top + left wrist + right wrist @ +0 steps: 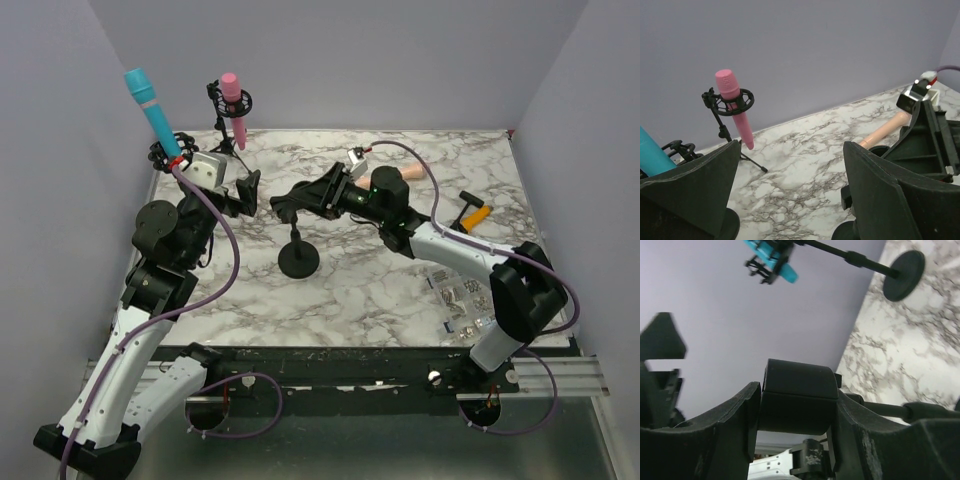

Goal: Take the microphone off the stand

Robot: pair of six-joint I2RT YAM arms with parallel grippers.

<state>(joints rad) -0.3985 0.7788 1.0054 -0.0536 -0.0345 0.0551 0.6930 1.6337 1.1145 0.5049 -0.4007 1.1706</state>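
A black stand with a round base (pixel 298 262) is near the table's middle. My right gripper (pixel 296 198) is half open around the black clip (pixel 797 400) at its top; I see no microphone in that clip. A peach microphone (pixel 405 174) lies on the table behind the right arm, partly hidden. At the far left, a blue microphone (pixel 152 105) is tilted in its stand's clip (pixel 170 155). A pink microphone (pixel 732 107) hangs in the ring mount of a tripod stand (pixel 225 140). My left gripper (pixel 247 190) is open and holds nothing, just left of the black clip.
An orange-handled tool (pixel 474 214) lies at the right of the marble table (pixel 380 290). Bags of small metal parts (pixel 462 298) sit near the front right edge. Grey walls close in the back and both sides.
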